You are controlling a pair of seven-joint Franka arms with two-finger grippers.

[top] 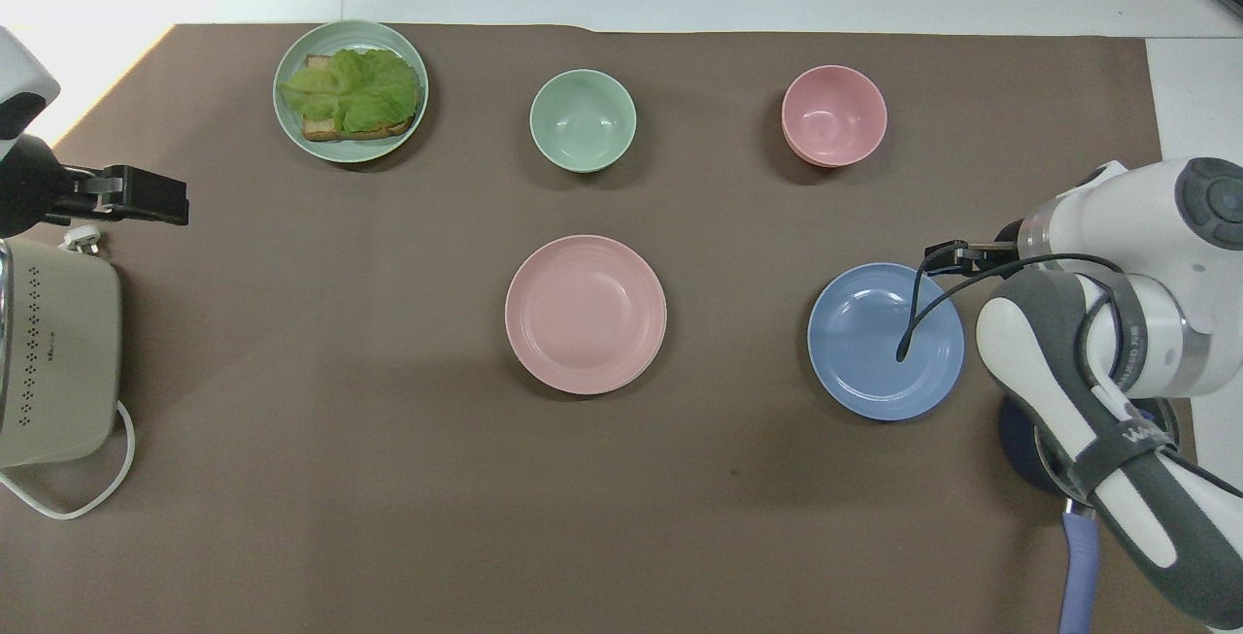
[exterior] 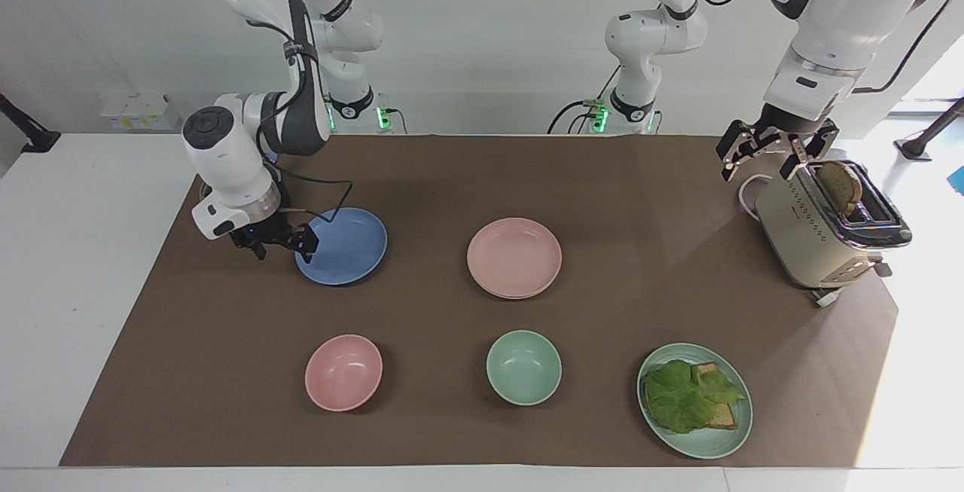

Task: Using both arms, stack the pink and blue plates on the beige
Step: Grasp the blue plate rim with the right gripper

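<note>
The blue plate (exterior: 343,246) lies on the brown mat (exterior: 482,175) toward the right arm's end of the table. The right gripper (exterior: 280,243) is coming down toward that plate's rim on the side toward the right arm's end, its jaws apart, one finger over the rim and the other outside it over the mat; whether a finger touches the plate cannot be told. The pink plate (exterior: 514,257) lies beside the blue one near the middle of the mat, well apart from it, and a pale edge shows under its rim; what that edge belongs to cannot be told.

Farther from the robots lie a pink bowl (exterior: 343,372), a green bowl (exterior: 523,367) and a green plate (exterior: 727,432) with lettuce on toast (exterior: 689,395).

The left gripper (exterior: 767,157) hangs in the air, jaws apart and empty, over the mat's edge just beside the cream toaster (exterior: 809,239), which has a slice of bread (exterior: 841,184) in its slot. A dark pot (top: 1020,440) is mostly hidden under the right arm.
</note>
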